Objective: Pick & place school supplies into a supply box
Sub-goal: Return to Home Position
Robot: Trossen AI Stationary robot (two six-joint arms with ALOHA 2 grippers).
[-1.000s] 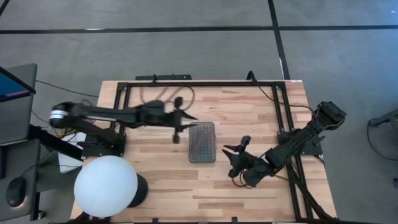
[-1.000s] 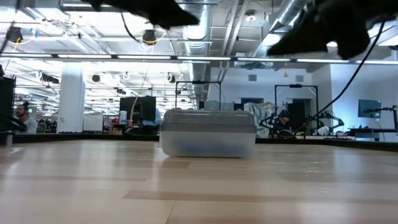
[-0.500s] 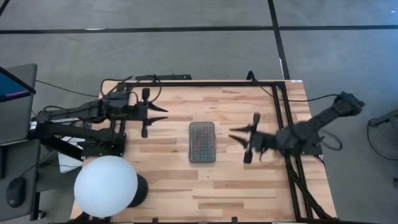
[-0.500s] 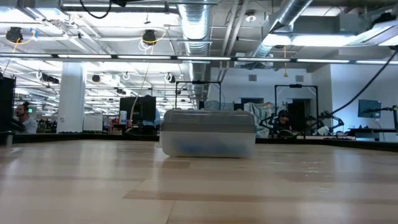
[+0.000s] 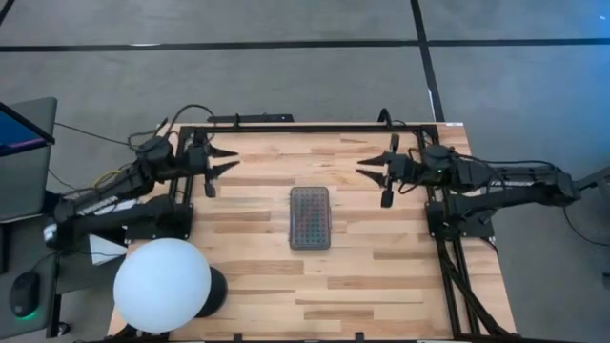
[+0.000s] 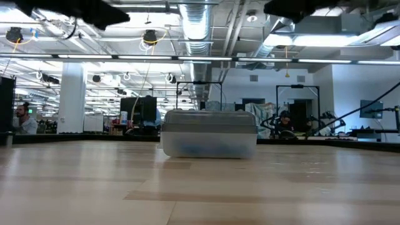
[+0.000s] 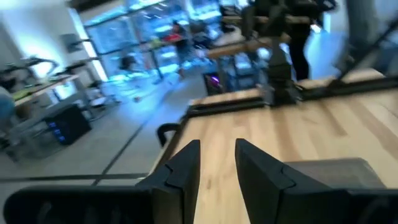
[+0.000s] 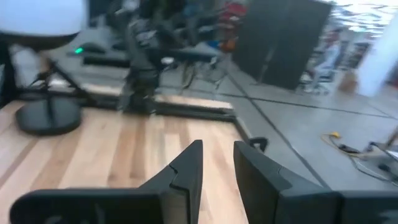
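The left gripper (image 5: 233, 159) is held above the table (image 5: 381, 276), well apart from the supply box (image 5: 310, 217), off the box's left long side and beyond the level of its far short end. Its fingers (image 7: 186, 171) are seen parted by a narrow gap in the left wrist view, with bare wood showing between them and nothing grasped. The right gripper (image 5: 365, 164) is mirrored on the other side of the box, off its right long side and likewise past its far short end, well clear of it. Its fingers (image 8: 186, 168) are also slightly parted and nothing is carried. Both grippers are pointed inward, toward each other, across the space beyond the box.

The supply box is laid flat near the middle of the table with its grid-textured lid shut. In the low view one short end of the box (image 6: 209, 133) is presented, and the lid is seen seated level on the tray. Faint colour from the school supplies (image 5: 309, 221) can be made out through the lid, but single items cannot be told apart. No supplies are seen on the wood around the box.

A white sphere (image 5: 162, 284) on a dark base is placed well apart from the box, off its left long side and past its near short end. A black rail (image 5: 315, 129) is run along the table edge beyond the box's far end.
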